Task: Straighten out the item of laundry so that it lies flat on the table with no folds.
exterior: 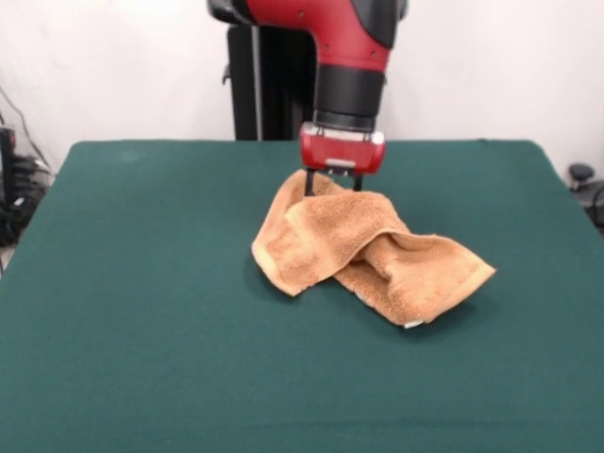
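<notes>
The orange-tan terry towel (363,250) lies crumpled and twisted near the middle of the dark green table (142,330). Its upper part is pulled up into a peak. One folded flap hangs toward the left and another part trails off to the right, with a small white tag (412,325) at its lower edge. My gripper (332,182) comes down at a tilt from the red and black arm onto the towel's raised top edge. It is open there. The dark fingertips (309,183) show only partly behind the cloth.
The robot's black pedestal (264,85) stands behind the table's far edge. Cables and dark equipment (14,189) sit off the table's left side, and a dark object (583,179) sits off its right side.
</notes>
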Robot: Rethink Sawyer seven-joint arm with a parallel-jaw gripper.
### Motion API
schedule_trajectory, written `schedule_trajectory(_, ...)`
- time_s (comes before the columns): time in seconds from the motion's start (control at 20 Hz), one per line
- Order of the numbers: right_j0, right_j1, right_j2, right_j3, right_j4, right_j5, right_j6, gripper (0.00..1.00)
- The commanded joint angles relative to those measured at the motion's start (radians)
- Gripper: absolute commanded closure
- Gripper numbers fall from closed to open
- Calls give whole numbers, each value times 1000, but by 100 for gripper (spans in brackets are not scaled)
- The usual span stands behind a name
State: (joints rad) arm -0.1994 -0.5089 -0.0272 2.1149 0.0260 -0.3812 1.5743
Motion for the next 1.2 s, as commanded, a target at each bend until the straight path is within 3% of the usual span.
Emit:
schedule_trajectory(0.05, 90, -229, 45, 17, 153, 375, 217, 0)
schedule_trajectory(0.2, 125, -279, 14, 0, 175, 484, 219, 0)
schedule_trajectory(0.35, 132, -292, 9, -10, 176, 506, 225, 0)
schedule_trajectory(0.95, 97, -284, 23, -75, 177, 575, 207, 0)
schedule_trajectory(1.2, 60, -229, 43, -137, 177, 586, 172, 0)
